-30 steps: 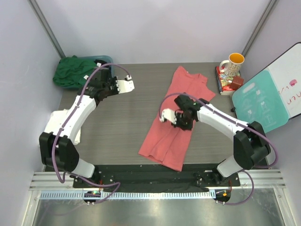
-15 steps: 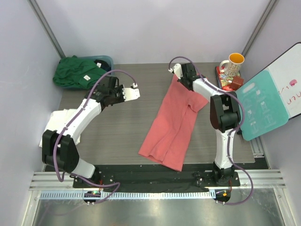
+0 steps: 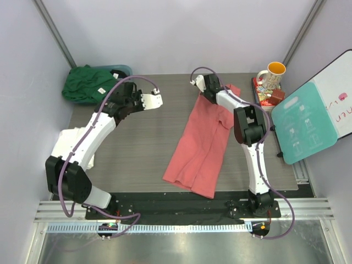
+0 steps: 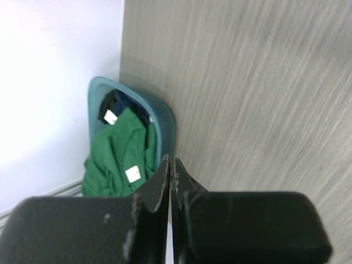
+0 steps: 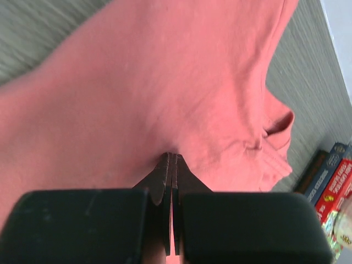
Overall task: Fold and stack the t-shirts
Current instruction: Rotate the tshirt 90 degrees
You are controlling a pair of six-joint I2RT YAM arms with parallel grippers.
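The coral-red t-shirt (image 3: 201, 143) lies lengthwise in the middle of the table, collar end at the far side. My right gripper (image 3: 202, 88) is at its far left edge, shut on a pinch of the coral cloth (image 5: 181, 99); its jaws meet at the gripper's point in the right wrist view (image 5: 172, 156). The collar (image 5: 278, 125) lies to the right of the jaws. My left gripper (image 3: 157, 100) is shut and empty above bare table, also in the left wrist view (image 4: 171, 161). The dark green t-shirt (image 3: 87, 83) (image 4: 118, 154) is heaped in the teal tub (image 4: 165, 118). The white t-shirt (image 3: 69, 140) lies at the left edge under the left arm.
A mug (image 3: 272, 73) stands on books (image 3: 264, 98) at the far right corner; the books also show in the right wrist view (image 5: 335, 176). A teal and white board (image 3: 308, 118) leans at the right edge. The tub sits in the far left corner.
My right gripper moved from the shirt's middle to its far left edge and the upper cloth bunched narrower. My left gripper stayed almost in place.
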